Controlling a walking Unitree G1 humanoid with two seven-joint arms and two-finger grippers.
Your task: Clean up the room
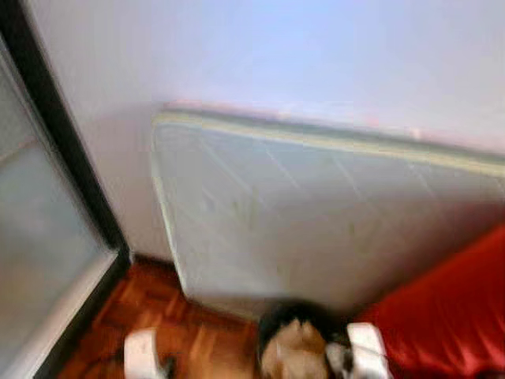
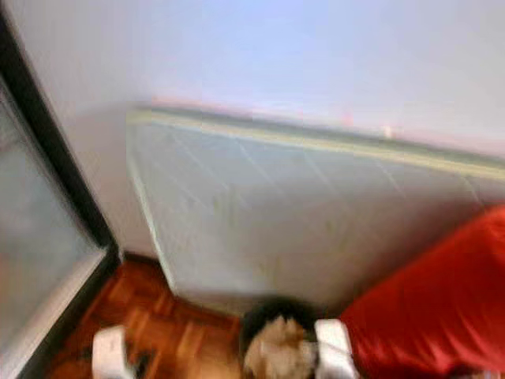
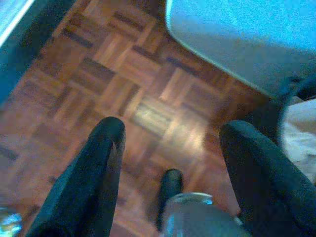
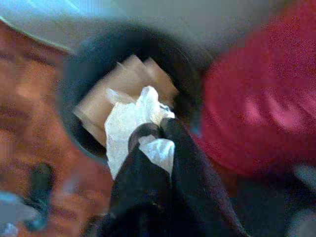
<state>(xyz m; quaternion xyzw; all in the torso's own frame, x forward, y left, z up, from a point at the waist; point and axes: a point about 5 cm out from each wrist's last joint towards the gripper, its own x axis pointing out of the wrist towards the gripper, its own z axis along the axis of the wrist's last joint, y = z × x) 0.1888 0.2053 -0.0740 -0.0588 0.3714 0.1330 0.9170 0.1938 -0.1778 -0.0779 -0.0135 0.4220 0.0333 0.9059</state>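
Note:
A round black bin (image 4: pixel 67 94) stands on the parquet with brown cardboard (image 4: pixel 106 94) inside it. My right gripper (image 4: pixel 150 133) hangs over the bin's opening, shut on a crumpled white tissue (image 4: pixel 127 123). In the blurred head views the bin (image 1: pixel 276 317) sits at the bottom centre, between my two white wrists. My left gripper (image 3: pixel 173 129) is open above bare parquet, with nothing between its fingers and the bin at its side.
A pale mattress (image 1: pixel 316 221) leans against the wall behind the bin. Red fabric (image 1: pixel 450 316) lies at the right, close to the bin. A dark-framed glass door (image 1: pixel 39 237) runs along the left. Parquet floor (image 3: pixel 123 74) lies open between door and mattress.

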